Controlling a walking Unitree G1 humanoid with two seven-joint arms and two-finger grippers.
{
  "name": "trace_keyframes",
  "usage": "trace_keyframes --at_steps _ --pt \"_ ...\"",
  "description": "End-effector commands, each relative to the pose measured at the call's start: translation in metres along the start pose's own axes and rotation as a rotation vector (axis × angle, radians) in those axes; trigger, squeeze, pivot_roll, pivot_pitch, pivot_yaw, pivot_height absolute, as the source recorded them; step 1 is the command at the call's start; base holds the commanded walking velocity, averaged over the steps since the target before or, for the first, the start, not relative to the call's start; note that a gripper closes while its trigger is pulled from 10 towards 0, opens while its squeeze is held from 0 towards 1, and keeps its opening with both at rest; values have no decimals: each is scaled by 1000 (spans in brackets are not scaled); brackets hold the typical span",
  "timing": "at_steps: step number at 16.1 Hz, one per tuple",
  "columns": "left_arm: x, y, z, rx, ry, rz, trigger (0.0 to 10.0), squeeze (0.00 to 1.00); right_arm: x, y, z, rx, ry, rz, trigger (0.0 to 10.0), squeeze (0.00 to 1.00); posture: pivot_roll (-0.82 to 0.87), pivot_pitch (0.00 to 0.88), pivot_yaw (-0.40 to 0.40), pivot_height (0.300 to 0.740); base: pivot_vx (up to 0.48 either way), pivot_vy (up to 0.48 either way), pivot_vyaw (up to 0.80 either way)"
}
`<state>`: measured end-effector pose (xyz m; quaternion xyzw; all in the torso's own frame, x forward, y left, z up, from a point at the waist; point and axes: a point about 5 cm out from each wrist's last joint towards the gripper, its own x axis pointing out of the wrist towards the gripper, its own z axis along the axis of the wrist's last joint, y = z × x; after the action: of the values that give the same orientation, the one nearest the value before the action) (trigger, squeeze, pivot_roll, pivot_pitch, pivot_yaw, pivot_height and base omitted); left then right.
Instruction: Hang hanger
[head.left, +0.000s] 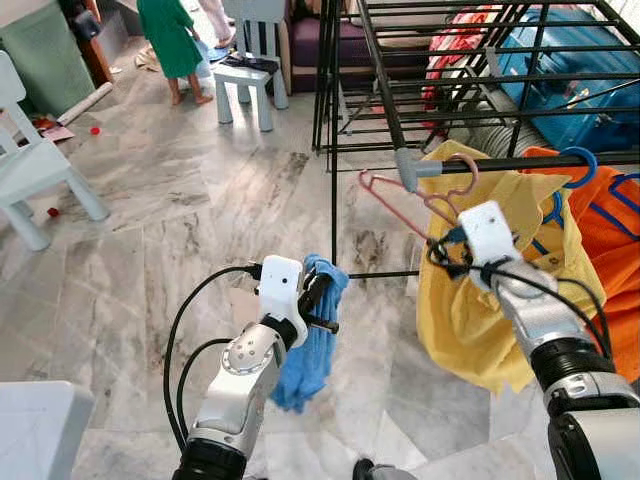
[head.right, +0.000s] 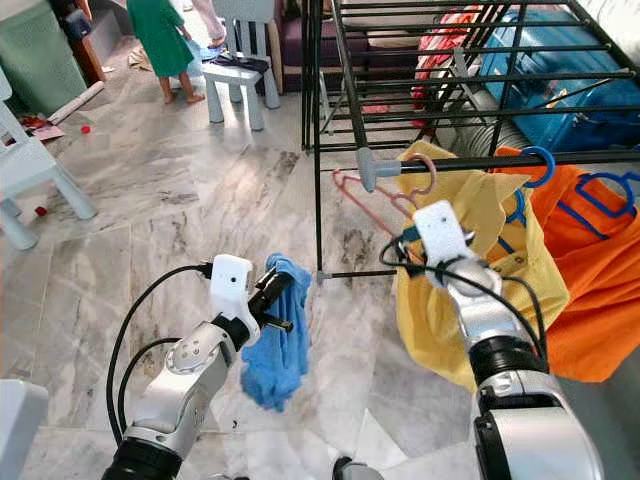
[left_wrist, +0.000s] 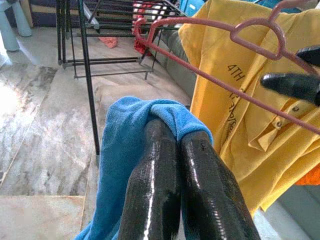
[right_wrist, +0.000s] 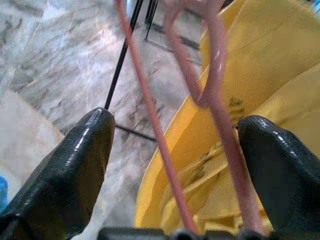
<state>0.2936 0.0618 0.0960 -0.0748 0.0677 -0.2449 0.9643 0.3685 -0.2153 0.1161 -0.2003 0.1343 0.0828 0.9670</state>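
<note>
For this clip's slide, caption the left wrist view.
Left end effector shut on blue cloth, facing pink hanger and yellow shirt.

Both arms are silver metal with round joints and dark bands. Each wrist has a white box-shaped camera housing. Black cables loop beside them. The left end effector (head.left: 322, 300) and right end effector (head.left: 447, 243) have glossy black fingers (left_wrist: 172, 195).
</note>
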Motion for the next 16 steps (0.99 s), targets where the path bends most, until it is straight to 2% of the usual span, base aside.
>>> trace_keyframes --at_steps 1,2,3,4,6,12,16 --pt "3 -2 2 12 3 -5 10000 0 1 2 1 -6 1 9 0 0 -82 131 -5 740 0 0 0" --pt "3 0 2 12 4 5 10000 0 2 3 1 14 13 3 0 0 -80 131 -6 740 0 0 0" --pt "2 2 2 12 4 13 10000 0 3 3 0 17 18 -4 471 0 -78 131 -7 740 0 0 0" --pt "2 2 3 13 4 16 10000 0 4 4 1 36 14 -2 0 0 -77 131 -7 740 0 0 0" --pt "2 2 3 15 6 14 10000 0 4 6 1 52 12 1 0 0 -77 131 -7 740 0 0 0" --pt "4 -2 2 17 10 -4 10000 0 8 5 6 246 -1 -88 0 0 -79 128 -2 740 0 0 0" --pt "4 -2 2 18 12 -6 10000 0 10 14 7 249 -3 -77 0 0 -73 127 0 740 0 0 0"
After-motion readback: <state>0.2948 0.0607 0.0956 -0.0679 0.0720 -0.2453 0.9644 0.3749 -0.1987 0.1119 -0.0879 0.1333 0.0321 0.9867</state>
